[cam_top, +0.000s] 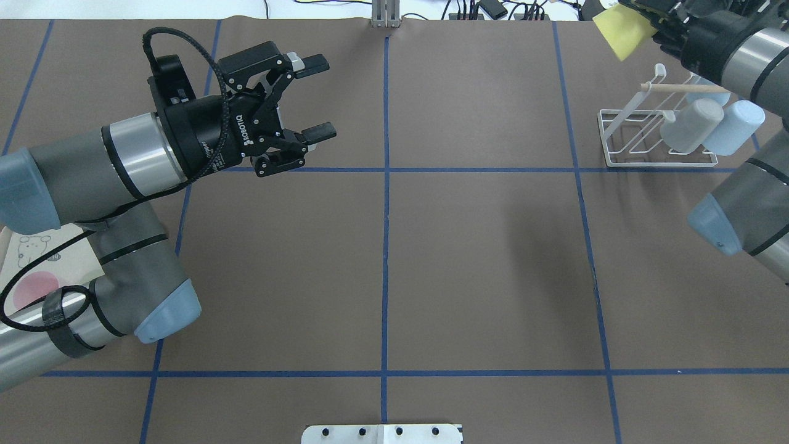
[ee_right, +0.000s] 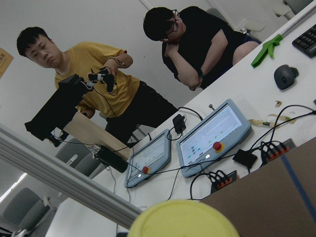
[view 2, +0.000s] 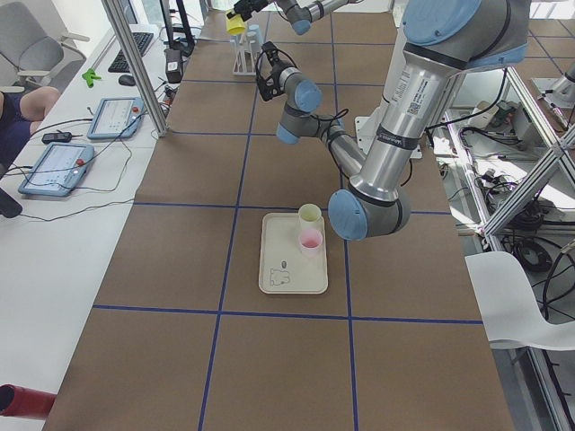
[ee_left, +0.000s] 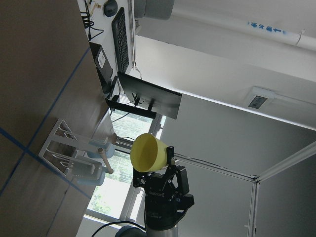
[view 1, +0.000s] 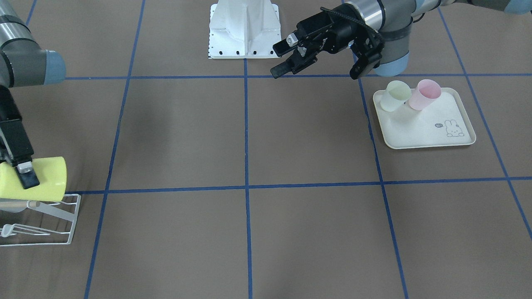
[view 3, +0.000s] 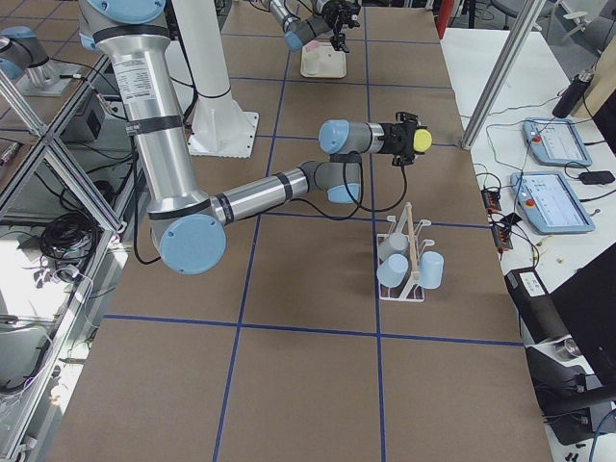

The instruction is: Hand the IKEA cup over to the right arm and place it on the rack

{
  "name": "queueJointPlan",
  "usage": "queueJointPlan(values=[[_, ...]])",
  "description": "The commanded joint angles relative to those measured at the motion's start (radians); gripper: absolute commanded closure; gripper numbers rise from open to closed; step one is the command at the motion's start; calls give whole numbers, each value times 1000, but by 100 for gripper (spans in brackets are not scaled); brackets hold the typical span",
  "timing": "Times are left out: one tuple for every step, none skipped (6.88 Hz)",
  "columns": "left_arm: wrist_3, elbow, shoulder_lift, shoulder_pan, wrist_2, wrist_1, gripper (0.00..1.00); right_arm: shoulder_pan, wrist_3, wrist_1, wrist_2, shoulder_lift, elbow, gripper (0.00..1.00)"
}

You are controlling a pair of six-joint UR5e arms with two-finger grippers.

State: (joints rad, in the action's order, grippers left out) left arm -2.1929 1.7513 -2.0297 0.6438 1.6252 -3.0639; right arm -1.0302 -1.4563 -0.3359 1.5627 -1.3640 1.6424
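The brown paper-covered bench (cam_top: 481, 259), gridded with blue tape, lies bare across the whole span between the two sets of jaws. The left arm (cam_top: 129, 157) reaches over it with the left jaws spread wide and holding nothing, well above the surface, with free bench ahead of and below them. The right arm (view 3: 260, 192) stretches toward the bench's operator-side edge. The right jaws are clamped on the yellow IKEA cup (view 1: 48, 176), which is held on its side in the air.

Behind the left jaws, back by that arm's elbow, sits the cream rabbit-print tray (view 1: 415, 133). A pale green cup (view 1: 394, 97) and a pink cup (view 1: 424, 94) stand together at the tray end nearest the jaws.

Just below the right jaws stands the white wire rack (cam_top: 653, 164), close to the bench's edge. Its wooden dowel (cam_top: 684, 88) runs under the cup; whether the two touch cannot be told. Pale blue cups (cam_top: 689, 126) hang on the rack's prongs below the right wrist.
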Motion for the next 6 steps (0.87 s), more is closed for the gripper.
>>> queueJointPlan(values=[[22, 16, 54, 10, 15, 4, 0, -82, 265, -137, -13, -26, -3, 100], [116, 52, 95, 29, 63, 19, 0, -112, 406, -188, -18, -42, -10, 100], [215, 124, 141, 49, 105, 112, 0, -123, 573, -213, -70, -55, -30, 100], [287, 179, 172, 59, 129, 190, 0, -119, 665, -209, -161, -44, -102, 100], [298, 189, 184, 59, 130, 198, 0, -93, 666, -204, -173, -38, -131, 100], [300, 186, 189, 59, 130, 198, 0, -73, 665, -206, -173, -26, -153, 100]])
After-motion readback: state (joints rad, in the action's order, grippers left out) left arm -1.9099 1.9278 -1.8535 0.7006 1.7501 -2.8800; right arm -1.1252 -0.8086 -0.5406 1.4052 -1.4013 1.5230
